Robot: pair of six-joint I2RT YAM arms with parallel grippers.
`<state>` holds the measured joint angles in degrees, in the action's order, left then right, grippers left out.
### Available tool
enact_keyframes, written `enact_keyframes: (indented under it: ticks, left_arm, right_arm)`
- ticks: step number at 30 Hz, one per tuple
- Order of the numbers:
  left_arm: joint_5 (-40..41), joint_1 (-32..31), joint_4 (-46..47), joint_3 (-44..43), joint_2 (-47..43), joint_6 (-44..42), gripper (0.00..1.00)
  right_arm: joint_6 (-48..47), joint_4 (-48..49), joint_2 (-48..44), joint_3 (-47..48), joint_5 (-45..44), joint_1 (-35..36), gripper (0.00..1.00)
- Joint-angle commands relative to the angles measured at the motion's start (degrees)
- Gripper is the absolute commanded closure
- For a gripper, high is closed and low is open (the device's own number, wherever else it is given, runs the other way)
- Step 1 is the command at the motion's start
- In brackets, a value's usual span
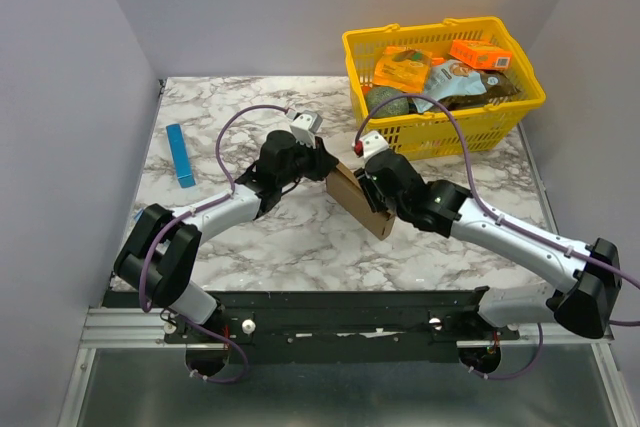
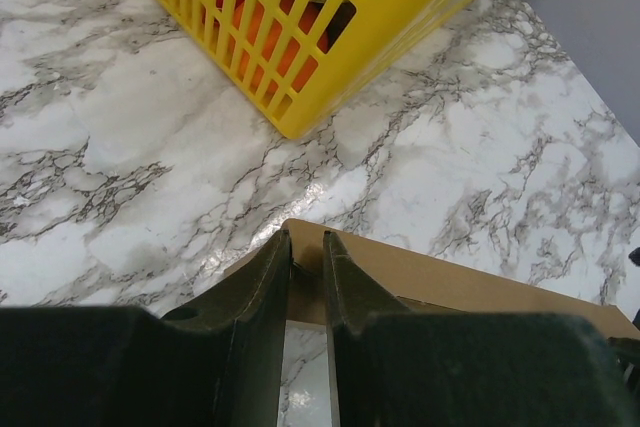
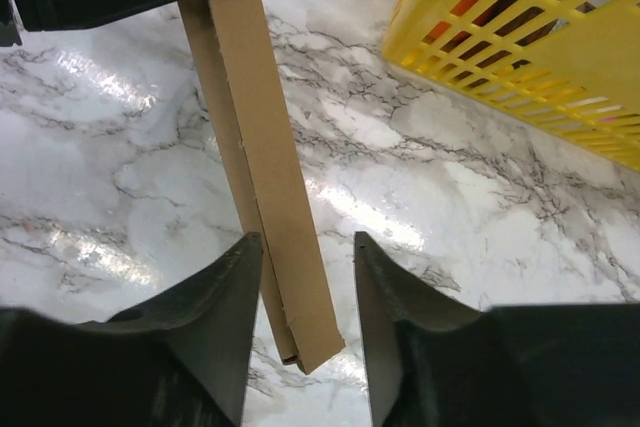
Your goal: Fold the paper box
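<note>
Left gripper [image 2: 305, 250] is at one end of the box [image 2: 450, 282]. Right gripper [image 3: 308, 245] straddles the other end, jaws apart. The flattened box sits between the arms over mid-table [image 1: 300, 247], near the basket [image 1: 470, 127].

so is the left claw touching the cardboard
Can't tell for sure. The left wrist view shows the left claw at the edge of the cardboard, with a small gap showing between both fingers.
</note>
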<state>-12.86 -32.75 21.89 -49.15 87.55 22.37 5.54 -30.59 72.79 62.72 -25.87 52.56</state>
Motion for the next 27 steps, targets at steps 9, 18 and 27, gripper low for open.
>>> enact_keyframes:
  ticks: [9, 18, 27]
  left_arm:
    - [3.0, -0.4, -11.2, 1.3, 2.9, -0.5, 0.74]
    - [2.8, -0.4, -10.8, 1.9, 3.0, -0.1, 0.74]
    - [3.5, -0.4, -10.6, 1.9, 3.3, 0.6, 0.74]
  right_arm:
    - [7.5, -1.1, 1.1, -5.9, 3.6, 1.2, 0.63]
    - [15.0, -0.3, 3.0, -10.8, 1.5, 1.5, 0.71]
    - [23.6, -1.7, 1.2, -12.4, 3.5, 2.2, 0.66]
